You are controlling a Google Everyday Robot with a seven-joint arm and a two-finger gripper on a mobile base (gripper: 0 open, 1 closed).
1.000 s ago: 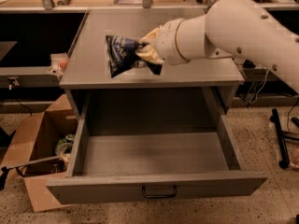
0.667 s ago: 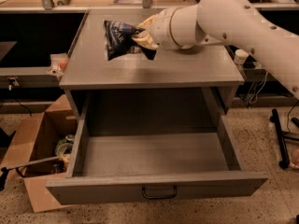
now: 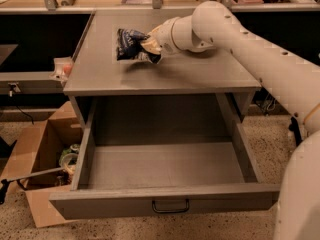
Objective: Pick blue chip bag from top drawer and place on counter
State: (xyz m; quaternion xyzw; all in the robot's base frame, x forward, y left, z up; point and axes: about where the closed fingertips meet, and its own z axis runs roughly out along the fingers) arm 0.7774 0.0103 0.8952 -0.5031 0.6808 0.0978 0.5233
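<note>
The blue chip bag (image 3: 129,44), dark blue wrinkled foil with white markings, is being released from my gripper (image 3: 148,48) over the left-middle of the grey counter (image 3: 200,71), low and close to its surface. The gripper is opening at the bag's right end, with my white arm reaching in from the right. The top drawer (image 3: 165,171) stands pulled fully open below the counter, its inside bare, with a small dark wire handle (image 3: 170,206) on its front panel.
A brown cardboard box (image 3: 35,174) with odds and ends stands on the floor left of the drawer. A tan wooden bench (image 3: 125,1) with metal posts runs behind the counter. A small pinkish object (image 3: 62,69) sits on a ledge at the counter's left.
My gripper has carried the bag further back and lower over the counter, so it now is just above the surface.
</note>
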